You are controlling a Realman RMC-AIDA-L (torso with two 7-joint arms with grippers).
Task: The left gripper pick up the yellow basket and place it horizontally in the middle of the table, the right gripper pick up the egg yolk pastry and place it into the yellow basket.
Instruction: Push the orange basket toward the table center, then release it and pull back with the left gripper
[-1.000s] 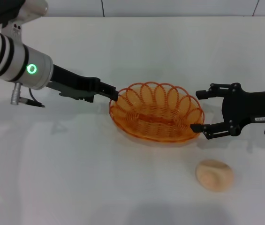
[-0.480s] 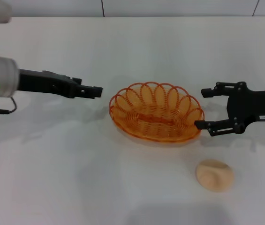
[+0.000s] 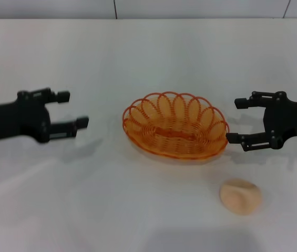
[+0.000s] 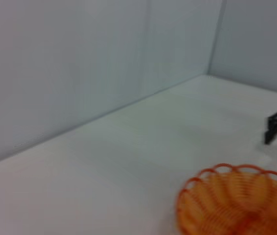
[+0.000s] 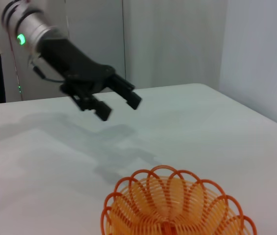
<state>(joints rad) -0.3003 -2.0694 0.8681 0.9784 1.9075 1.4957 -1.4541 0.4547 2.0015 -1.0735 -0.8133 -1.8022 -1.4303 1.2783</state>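
Yellow basket (image 3: 175, 126) sat between both sets of spread fingers: left gripper (image 3: 73, 109) well clear, right gripper (image 3: 234, 121) just beside its rim. Egg yolk pastry (image 3: 240, 196) lay on bare tabletop (image 3: 148, 210) near the right fingers. Label unreadable.

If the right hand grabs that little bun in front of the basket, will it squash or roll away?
The egg yolk pastry looks soft and matte, so a firm pinch would probably dent it. Its domed shape sits flat on the table, so rolling seems unlikely. It likely weighs little.

The white table (image 3: 148, 58) carries the yellow basket (image 3: 175, 126) at its middle, and the egg yolk pastry (image 3: 240, 196) lies nearer, to the right.
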